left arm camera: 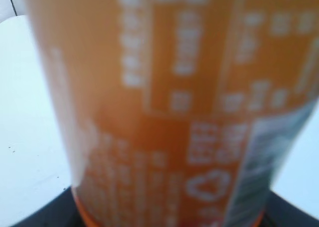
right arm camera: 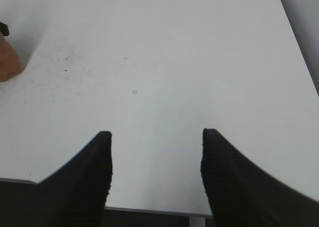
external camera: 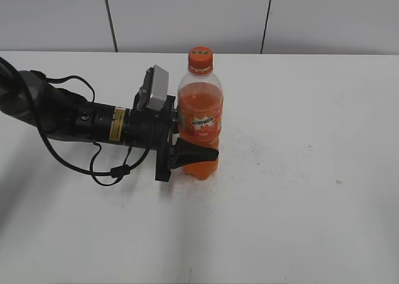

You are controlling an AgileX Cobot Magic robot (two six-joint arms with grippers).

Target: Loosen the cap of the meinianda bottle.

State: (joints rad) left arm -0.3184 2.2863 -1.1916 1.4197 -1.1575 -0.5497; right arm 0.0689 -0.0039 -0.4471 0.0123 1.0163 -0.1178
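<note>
The meinianda bottle [external camera: 200, 112] stands upright on the white table, full of orange drink, with its orange label facing front. The orange ribbed cap [external camera: 201, 60] sits on its neck. My left gripper [external camera: 194, 154] reaches in from the left and is shut on the bottle's lower body; one black finger shows in front of it. In the left wrist view the blurred orange label [left arm camera: 169, 107] fills the frame. My right gripper [right arm camera: 155, 137] is open and empty over bare table, out of the exterior view. The bottle's base [right arm camera: 7, 62] shows at the right wrist view's left edge.
The left arm [external camera: 68, 118] with its cables lies across the left of the table. The table's near edge [right arm camera: 149, 211] shows below the right gripper's fingers. A tiled wall [external camera: 187, 15] stands behind the table.
</note>
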